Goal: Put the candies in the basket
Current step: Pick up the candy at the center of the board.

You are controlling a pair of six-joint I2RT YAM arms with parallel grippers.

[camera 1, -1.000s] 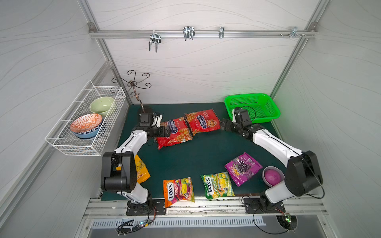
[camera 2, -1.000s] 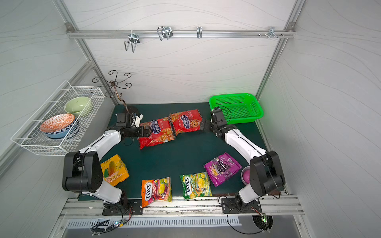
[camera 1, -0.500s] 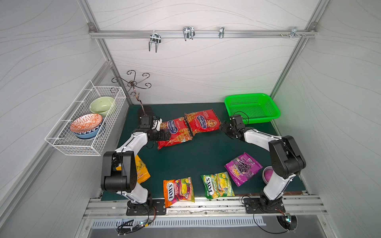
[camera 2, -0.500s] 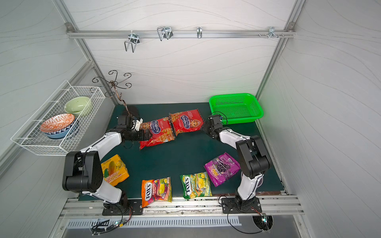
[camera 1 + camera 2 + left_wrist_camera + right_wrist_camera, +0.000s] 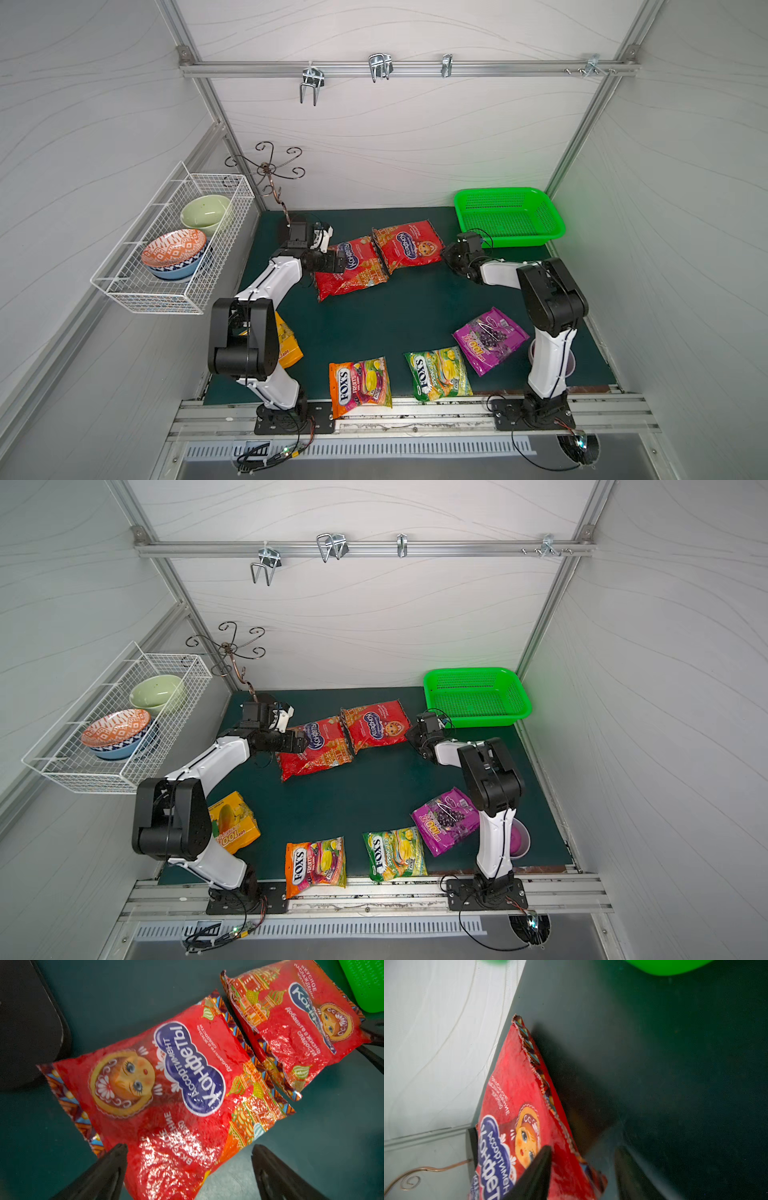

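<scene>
Two arms out | right gripper (image 5: 583,1148): jaws part-closed astride near end of right red bag (image 5: 409,247), grip unconfirmed; bag's long axis runs away twd left arm | left gripper (image 5: 189,1153): jaws wide over left red bag (image 5: 166,1084) | basket (image 5: 519,240) empty, just beyond right gripper, opp. side from bag; right arm nearer.

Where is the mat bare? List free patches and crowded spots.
Free: mat middle, between left red bag, right red bag and the front row; the green basket is empty. Crowded: front edge, with orange FOX'S bag, green FOX'S bag and purple bag side by side.
</scene>
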